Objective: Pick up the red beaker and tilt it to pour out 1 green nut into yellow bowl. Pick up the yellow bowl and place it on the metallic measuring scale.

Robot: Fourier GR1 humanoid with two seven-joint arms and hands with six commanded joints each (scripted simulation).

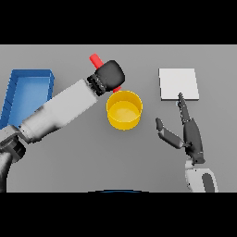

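Both hands differ: left hand (110, 74) fingers wrap the red beaker (96, 59) above the yellow bowl (124, 109); right hand (192, 136) fingers straight.

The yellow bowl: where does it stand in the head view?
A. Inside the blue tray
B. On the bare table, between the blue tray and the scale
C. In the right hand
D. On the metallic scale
B. The yellow bowl stands on the grey table, with the blue tray on its left and the scale on its right; the right hand is apart from it, fingers straight.
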